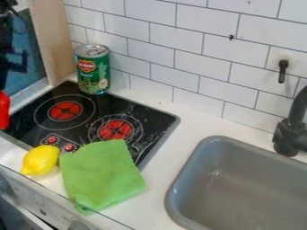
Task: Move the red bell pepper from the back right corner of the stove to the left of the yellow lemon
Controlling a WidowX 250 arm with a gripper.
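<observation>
The black gripper (pixel 6 65) is partly cut off at the left edge, just above a red object (pixel 3 110) that is also cut off; I cannot tell whether they touch. A green can (pixel 93 72) stands upright at the back of the black stovetop (pixel 81 101). A yellow lemon (pixel 40 160) lies at the stove's front left. Beside it, a green cloth (pixel 101 174) is spread over the stove's front corner and the white counter (pixel 157 188).
A grey sink (pixel 207 150) with a dark faucet (pixel 291 130) takes up the right side. White wall tiles (pixel 203 47) run along the back, and a wooden panel (pixel 51 36) stands at the upper left. Oven knobs line the front edge.
</observation>
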